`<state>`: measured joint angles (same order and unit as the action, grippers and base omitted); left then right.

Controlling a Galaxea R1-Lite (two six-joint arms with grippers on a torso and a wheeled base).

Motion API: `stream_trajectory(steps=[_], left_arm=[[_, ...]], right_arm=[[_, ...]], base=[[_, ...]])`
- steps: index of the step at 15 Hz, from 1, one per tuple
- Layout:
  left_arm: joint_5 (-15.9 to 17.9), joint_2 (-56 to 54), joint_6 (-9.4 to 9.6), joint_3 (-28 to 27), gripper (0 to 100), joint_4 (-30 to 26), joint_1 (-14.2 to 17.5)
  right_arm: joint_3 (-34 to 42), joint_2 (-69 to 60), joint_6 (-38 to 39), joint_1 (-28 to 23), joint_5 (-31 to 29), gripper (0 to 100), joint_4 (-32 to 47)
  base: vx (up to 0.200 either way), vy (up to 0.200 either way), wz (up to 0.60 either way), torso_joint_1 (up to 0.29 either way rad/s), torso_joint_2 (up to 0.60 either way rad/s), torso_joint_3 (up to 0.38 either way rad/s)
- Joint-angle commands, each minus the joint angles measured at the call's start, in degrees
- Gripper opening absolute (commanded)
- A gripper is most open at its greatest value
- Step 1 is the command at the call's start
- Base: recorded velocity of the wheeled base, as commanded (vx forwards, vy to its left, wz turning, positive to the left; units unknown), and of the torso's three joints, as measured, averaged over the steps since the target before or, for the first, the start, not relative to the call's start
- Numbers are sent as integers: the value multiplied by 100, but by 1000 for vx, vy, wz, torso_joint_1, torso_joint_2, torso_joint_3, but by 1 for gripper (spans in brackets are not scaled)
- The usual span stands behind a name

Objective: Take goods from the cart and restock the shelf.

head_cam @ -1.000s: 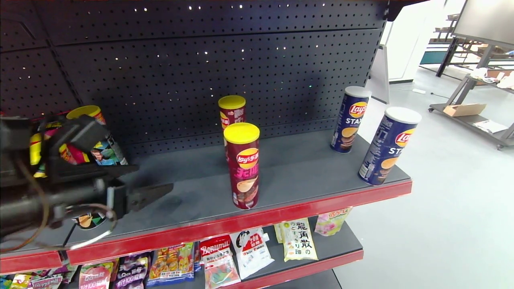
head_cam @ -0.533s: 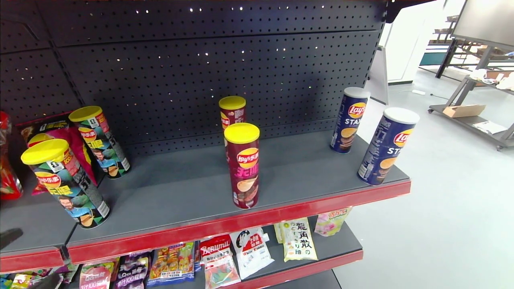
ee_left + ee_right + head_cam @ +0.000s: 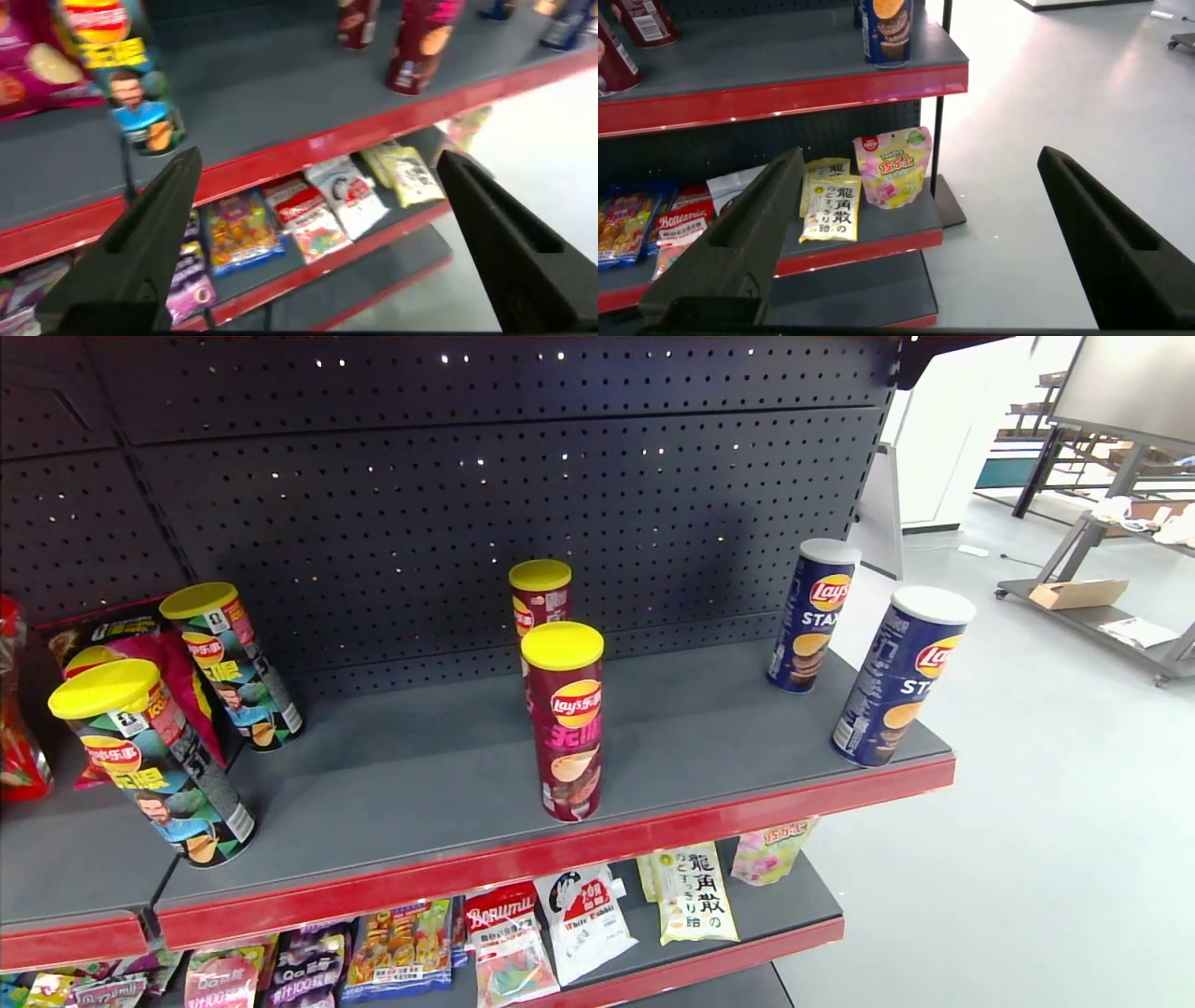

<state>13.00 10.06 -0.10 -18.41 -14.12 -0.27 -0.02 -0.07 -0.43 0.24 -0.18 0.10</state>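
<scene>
Between loads, both my jaws gape empty in front of the shelf, chip cans standing upright on it; next, I reckon, a pick from the cart.

In the head view, the rear maroon can is partly hidden behind the front maroon can, and the picture's left edge cuts off a red bag. The left wrist view is blurred, and there the colourful can is cut at the edge. In the right wrist view, the edge cuts off the blue can above its lower part.
</scene>
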Motion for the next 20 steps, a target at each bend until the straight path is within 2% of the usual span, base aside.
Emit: stream_trajectory(steps=[1, 4, 6, 10, 12, 13, 14, 15, 16, 18, 19, 20], left_arm=[[-104, -215, -8, 48, 100, 5, 0], [-166, -232, -8, 48, 100, 14, 9], [-324, -311, -8, 74, 100, 5, 0], [-421, -601, 19, 241, 100, -3, 0], [-421, -909, 142, 602, 100, 5, 9], [-482, -997, 150, 742, 100, 41, 27], [-596, -988, 142, 760, 100, 41, 36], [-614, -988, 142, 795, 100, 41, 36], [-623, -997, 150, 1164, 100, 172, 36], [-605, -997, 150, 1278, 100, 498, 36], [-719, -997, 159, 1305, 100, 533, 36], [-737, -997, 300, 1393, 100, 709, 36]], right_arm=[[2, 7, -1, 2, 1, 100, -1], [2, 7, -1, 2, 9, 100, -1], [-6, 7, -1, 2, 9, 100, -1], [2, 7, 34, 2, 9, 100, -1], [-6, 7, -54, 2, 45, 100, -10], [-261, 130, -89, 55, 396, 100, -106], [-1316, 1299, 104, 195, 765, 100, -98], [-1720, 1888, 280, 187, 739, 100, -142], [-2423, 2899, 403, 231, 783, 100, -159], [-2300, 3110, -283, 556, 985, 100, -150], [-2292, 3541, -423, 767, 1011, 100, -177], [-2327, 3708, -423, 1004, 1029, 100, -203]], base=[[0, 0, 600, 7, 2, 7], [0, 0, 600, -1, -2, 1], [0, 0, 600, 7, 5, 2], [0, 0, 0, 0, 0, 0], [0, 0, 0, 0, 0, 0], [0, 0, 0, 0, 0, 0], [0, 0, 0, 0, 0, 0], [0, 0, 0, 0, 0, 0], [0, 0, 0, 0, 0, 0], [0, 0, 0, 0, 0, 0], [0, 0, 0, 0, 0, 0], [0, 0, 0, 0, 0, 0]])
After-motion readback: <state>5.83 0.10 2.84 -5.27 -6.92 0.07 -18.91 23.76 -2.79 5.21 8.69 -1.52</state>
